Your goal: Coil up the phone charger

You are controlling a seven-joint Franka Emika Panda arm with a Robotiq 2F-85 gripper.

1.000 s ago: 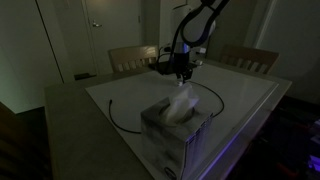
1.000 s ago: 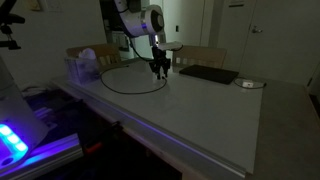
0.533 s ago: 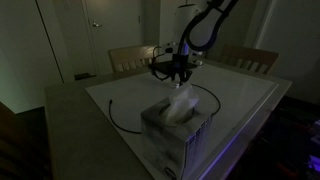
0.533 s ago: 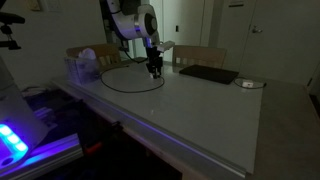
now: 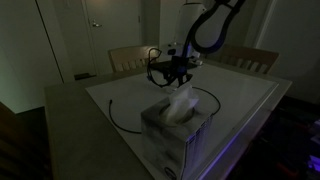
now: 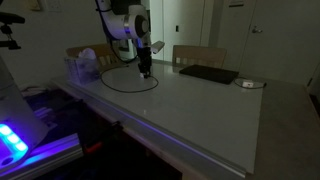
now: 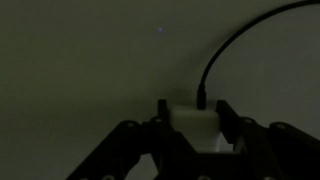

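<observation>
Wrist view, bottom centre: gripper (image 7: 194, 110) fingers clamped on the white plug of the phone charger (image 7: 220, 50); cable arcs to upper right. In an exterior view: tissue box (image 5: 172, 125) in foreground, cable looped on table (image 5: 250, 95) behind it. Arm (image 5: 208, 25) bends down from top centre, wrist pointing down.

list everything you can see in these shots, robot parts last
long thin dark phone charger cable with small white plug block: one, dark with white end, looped on the table, plug between the jaws
pale tissue box: one, greyish, white tissue sticking out, near a table edge
flat black rectangular pad: one, black, on the table
small round object: one, pale, beside the pad, too small to identify
white-topped table: one, white
chairs: two, light backs, behind the table
robot arm: one, white, above the table
gripper: one, dark, jaws shut on the plug
</observation>
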